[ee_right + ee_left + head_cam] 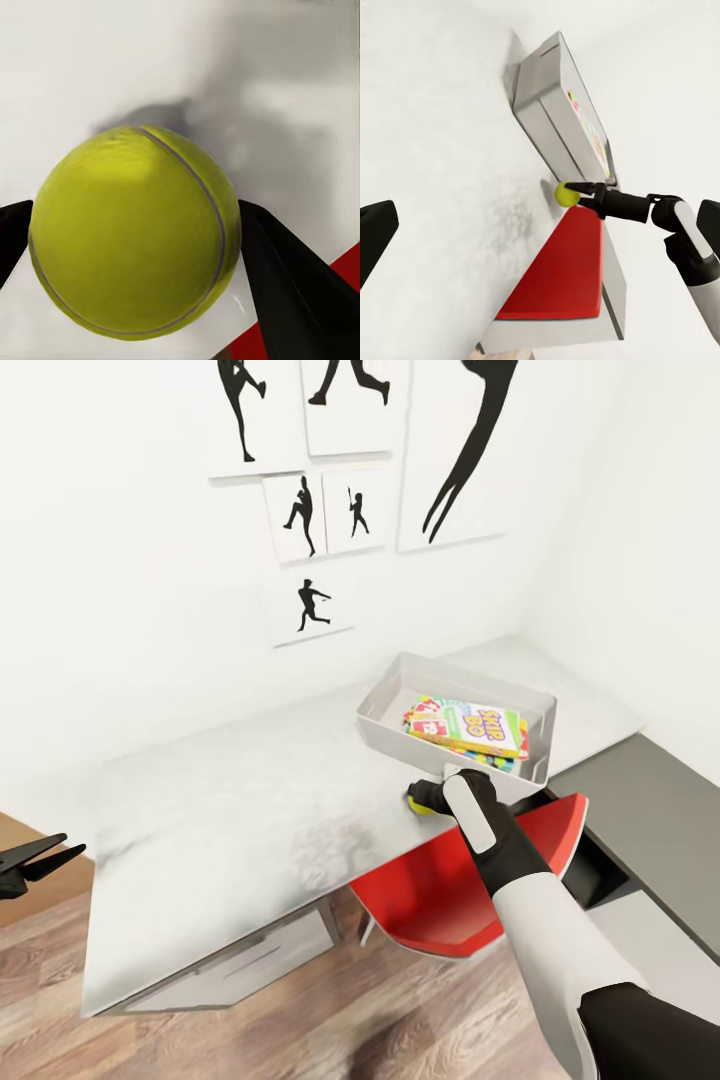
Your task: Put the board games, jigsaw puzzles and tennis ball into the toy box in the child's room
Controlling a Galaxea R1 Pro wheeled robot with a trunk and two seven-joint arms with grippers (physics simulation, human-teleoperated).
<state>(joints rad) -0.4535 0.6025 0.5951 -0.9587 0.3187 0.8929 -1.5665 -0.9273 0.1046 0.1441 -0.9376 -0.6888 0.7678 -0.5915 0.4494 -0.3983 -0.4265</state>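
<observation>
Now closing in on the tennis ball (135, 232), left of and below the centre of the right wrist view, with one dark finger (289, 285) pressed to its flank and the other (13, 236) at the opposite side. Looks clamped across the widest part, seam curving over the top. Seen in the head view just right of centre, below the toy box (400, 740): right gripper (425, 800) low at the near edge of the worktop (230, 830), a sliver of yellow-green poking out between black fingers. Cannot quite tell whether the ball rests on the surface or rides just above it.

Handling, as a judgement: light, round, springy, fuzzy enough to give friction but eager to roll or pop out if pinched off-centre. Best held right on the equator, as appears here, with modest squeeze. No fragility to fear.

Toy box sits upper right on the worktop, just beyond the ball, already carrying a stack of colourful flat boxes, a board game (480, 728) with big lettering on top. Red chair seat (450, 890) tucked below the worktop edge, directly beneath the wrist.

Left gripper (40, 857) parked at the far left edge of the head view, fingers parted, holding nothing, well apart from everything.

Next, probably: up, over the near rim, let go low so no bounce.
</observation>
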